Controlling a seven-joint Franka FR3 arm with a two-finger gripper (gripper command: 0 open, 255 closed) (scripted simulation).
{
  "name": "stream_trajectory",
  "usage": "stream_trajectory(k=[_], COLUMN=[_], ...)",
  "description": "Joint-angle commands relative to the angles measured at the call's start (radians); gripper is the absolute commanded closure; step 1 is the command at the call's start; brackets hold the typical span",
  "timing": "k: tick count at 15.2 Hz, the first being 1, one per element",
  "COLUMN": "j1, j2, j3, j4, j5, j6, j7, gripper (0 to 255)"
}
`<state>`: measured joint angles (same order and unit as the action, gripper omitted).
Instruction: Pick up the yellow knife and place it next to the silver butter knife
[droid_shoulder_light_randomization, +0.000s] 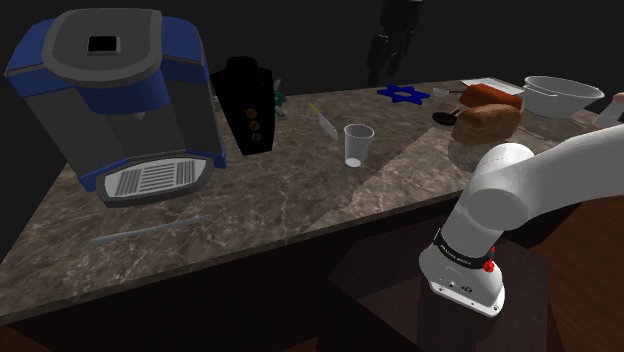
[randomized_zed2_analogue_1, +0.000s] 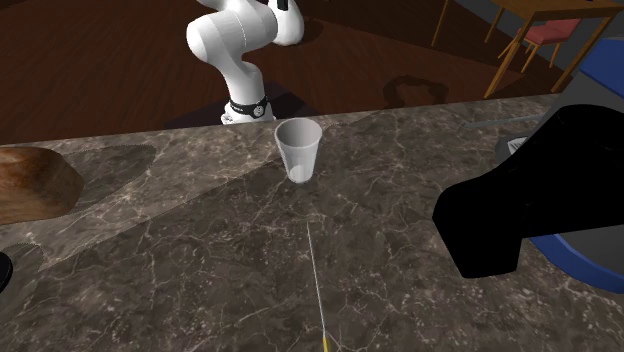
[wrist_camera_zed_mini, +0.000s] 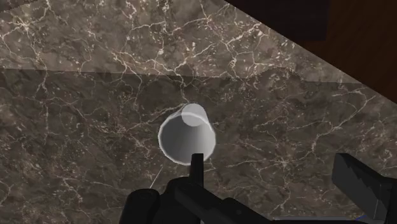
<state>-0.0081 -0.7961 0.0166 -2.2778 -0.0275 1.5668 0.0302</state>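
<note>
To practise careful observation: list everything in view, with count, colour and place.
counter: 1, dark marbled, across every view
coffee machine: 1, blue and grey, shoulder view's left
container: 1, black, beside the machine
cup: 1, translucent, mid-counter
knife: 1, yellow handle, beyond the cup
butter knife: 1, silver, front edge
star: 1, blue, far edge
loaves: 2, brown, shoulder view's right
bowl: 1, white, beyond the loaves
arm: 1, white, beside the counter
end effector: 1, black, open, over the cup

The yellow knife (randomized_zed2_analogue_1: 318, 287) runs off the second exterior view's bottom edge, handle mostly cut. The white arm (droid_shoulder_light_randomization: 520, 185) is cut by the shoulder view's right edge.
</note>
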Motion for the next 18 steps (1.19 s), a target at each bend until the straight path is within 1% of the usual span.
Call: stream_trajectory(k=[1,9,18], j1=[0.000,-0.046,-0.084], j2=[0.000,0.239,0.544], j3=[0.000,-0.067,-0.143], j4=[0.000,0.028,0.146], j5=[0.000,0.003,0.045], j6=[0.000,0.201,0.372], j7=[0.000,0.014,0.011], gripper=[0,0,0])
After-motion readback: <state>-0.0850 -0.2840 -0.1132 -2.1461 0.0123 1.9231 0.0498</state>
